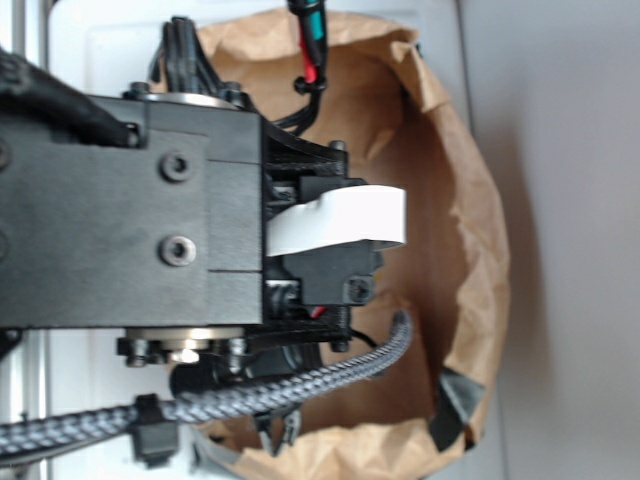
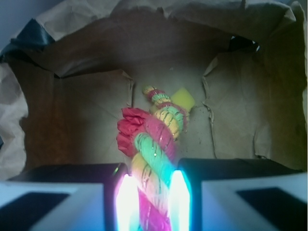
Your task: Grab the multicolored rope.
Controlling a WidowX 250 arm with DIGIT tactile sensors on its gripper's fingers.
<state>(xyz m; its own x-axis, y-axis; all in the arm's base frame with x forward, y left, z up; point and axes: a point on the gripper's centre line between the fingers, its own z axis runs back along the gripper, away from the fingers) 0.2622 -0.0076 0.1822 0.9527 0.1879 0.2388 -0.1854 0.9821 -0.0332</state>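
My gripper (image 2: 151,202) pinches the multicolored rope (image 2: 156,144) at its near end, inside the paper bag (image 2: 72,110) (soft, light, squashy); I'd grip mid-twist so it can't slip.

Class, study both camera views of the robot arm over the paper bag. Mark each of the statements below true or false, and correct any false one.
1. The thick twisted red, yellow and green rope sits between the gripper fingers. True.
2. The rope lies on a bare metal tray. False: it is inside a crumpled brown paper bag.
3. A small yellow sponge lies beside the rope's far end. True.
4. The red wrinkly cloth ball is far from the rope. False: it lies right against it.
5. The grey braided cable is inside the gripper. False: it runs along the arm.
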